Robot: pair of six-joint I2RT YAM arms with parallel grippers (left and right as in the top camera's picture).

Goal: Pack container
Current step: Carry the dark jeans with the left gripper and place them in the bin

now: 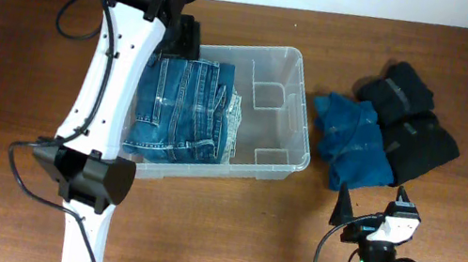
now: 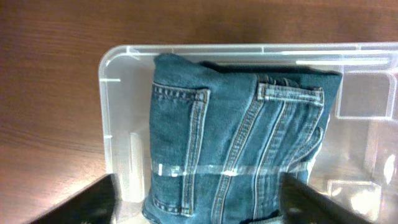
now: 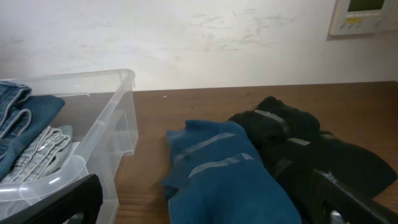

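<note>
Wooden table (image 1: 16,66), container (image 1: 303,133) in the middle

White left arm (image 1: 113,82) reaches over its left side, left gripper (image 2: 199,199) wide open above folded jeans (image 1: 181,108) inside. Blue clothes (image 1: 351,141) and black clothes (image 1: 412,118) lie right. Right gripper (image 1: 372,204) sits low, fingers apart.

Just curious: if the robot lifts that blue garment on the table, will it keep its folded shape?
Probably not: the blue garment looks like soft cloth, so it likely sags. It touches the black clothes, so pushing might drag them.
</note>
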